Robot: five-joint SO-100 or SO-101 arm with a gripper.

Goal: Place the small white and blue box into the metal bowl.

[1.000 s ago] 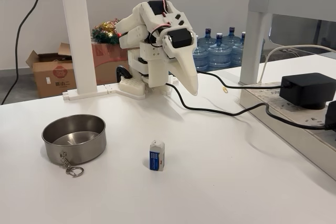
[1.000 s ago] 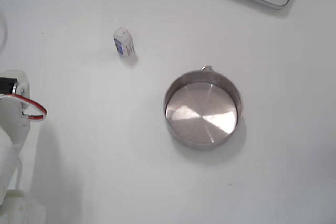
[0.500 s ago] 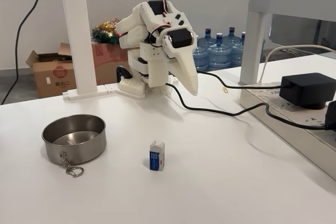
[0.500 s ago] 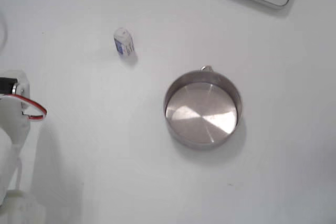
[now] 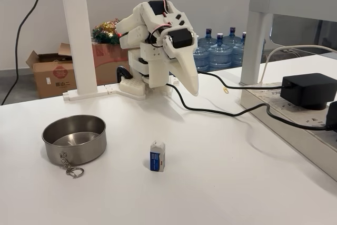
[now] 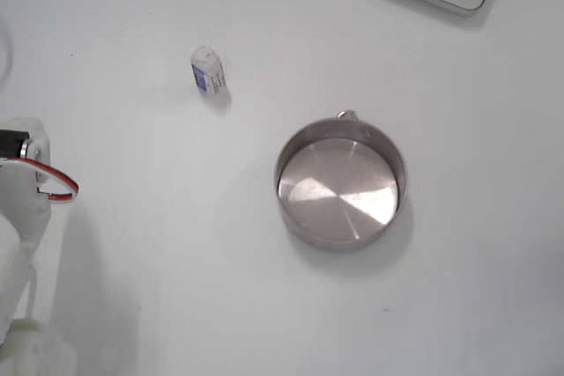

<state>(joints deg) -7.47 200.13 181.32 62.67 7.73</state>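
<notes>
In a fixed view from the front, you are looking at the arm folded back on its base at the far side of the white table point(image 5: 221, 183). The gripper point(image 5: 192, 89) is pointing down and toward the camera, close to the surface and carrying nothing. Its two fingers are lying together as one tapered point with no gap showing, so read it as clenched. The small white and blue box point(image 5: 157, 156) is standing upright on the table in front of the arm, blue panel toward the camera. The metal bowl point(image 5: 74, 138) is sitting well apart from it to the left in this view, with its keyring chain point(image 5: 70, 166) hanging off the near rim, and nothing is lying inside it. A black power adapter point(image 5: 308, 90) and its cable point(image 5: 221, 111) are resting at the right, clear of the working area.

In a fixed view from above, the small white and blue box point(image 6: 208, 70) is sitting upper left and the metal bowl point(image 6: 340, 184) lower right of it, with bare table between them. Part of the arm is showing at the left edge.

You are judging the task as not yet started: the reach is the step in hand. Your next move is calling for unfolding the arm forward, spreading the fingers, and coming down over the box squarely, since a carton this small and light is likely to tip if nudged.
</notes>
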